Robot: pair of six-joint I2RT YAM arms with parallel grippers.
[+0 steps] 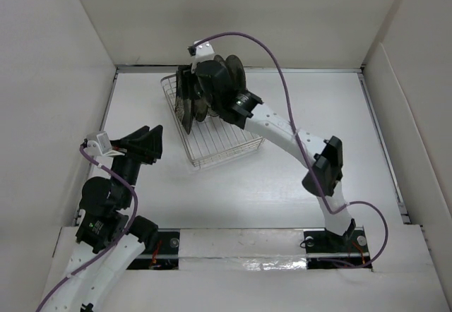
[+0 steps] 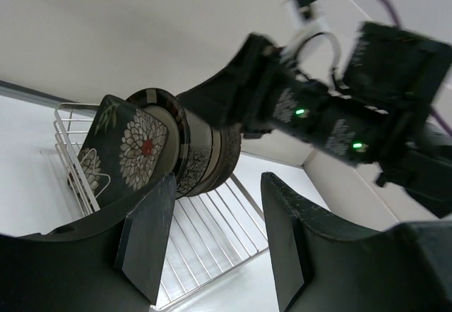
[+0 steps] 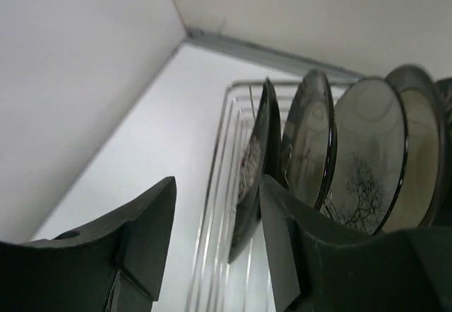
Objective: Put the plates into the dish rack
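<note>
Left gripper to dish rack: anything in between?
No. The top view shows only bare table between the left gripper and the dish rack; nothing sits on that stretch.

The top external camera looks steeply down from above and behind the arm bases over the whole white bench [image 1: 318,114]. The left wrist camera looks forward and slightly down past its black two-finger left hand [image 2: 215,220] from farther back. The right wrist camera sits close beside the row of upright plates [image 3: 360,157]. All three views share the rectangular silver wire dish rack [image 1: 219,146].
</note>
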